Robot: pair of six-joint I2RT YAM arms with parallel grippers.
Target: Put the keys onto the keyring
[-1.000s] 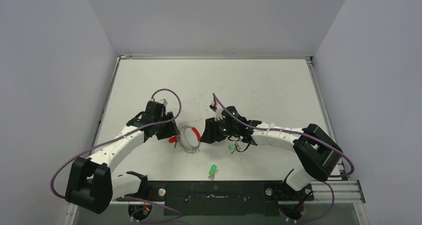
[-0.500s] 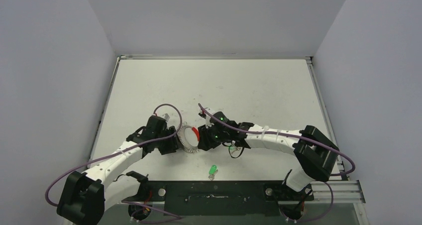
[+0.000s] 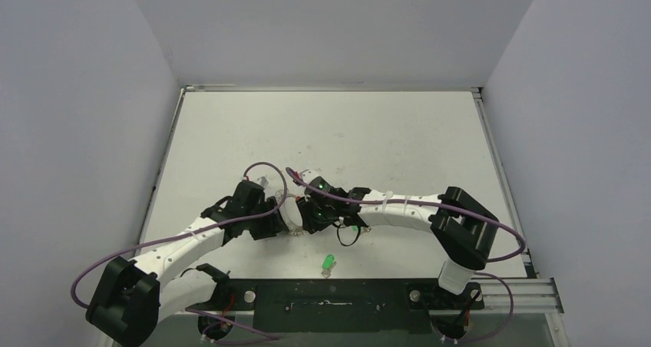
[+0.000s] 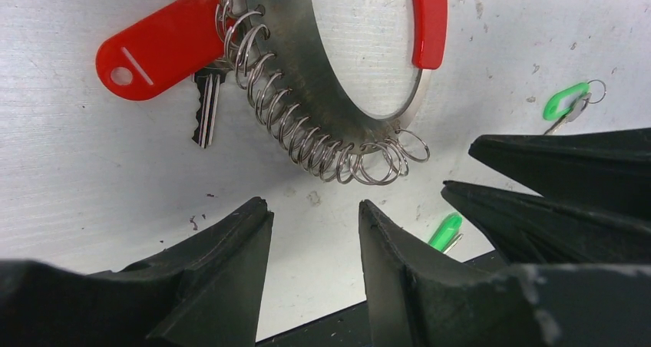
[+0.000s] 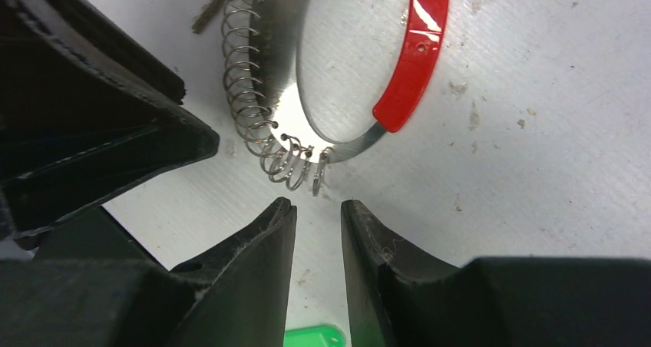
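The keyring (image 4: 301,63), a broad metal loop with a coil of small rings and a red sleeve (image 4: 428,17), lies flat on the table. In the top view it (image 3: 290,210) is mostly hidden between the two grippers. My left gripper (image 4: 315,209) is open and empty, its tips just short of the coil. From the other side my right gripper (image 5: 316,203) points at the loop's bare end, its jaws a narrow gap apart with nothing between them. One green key (image 3: 328,262) lies nearer the arm bases. A second green key (image 4: 566,101) lies beyond the right fingers.
A red-tagged key (image 4: 153,44) lies against the coil's outer side. The two grippers' fingers nearly touch over the ring. The black base rail (image 3: 330,295) runs just past the near green key. Grey walls enclose the table (image 3: 399,132).
Both grippers have come together over the keyring, the right one moving left and the left one right. The right jaws have narrowed. The left jaws are unchanged.
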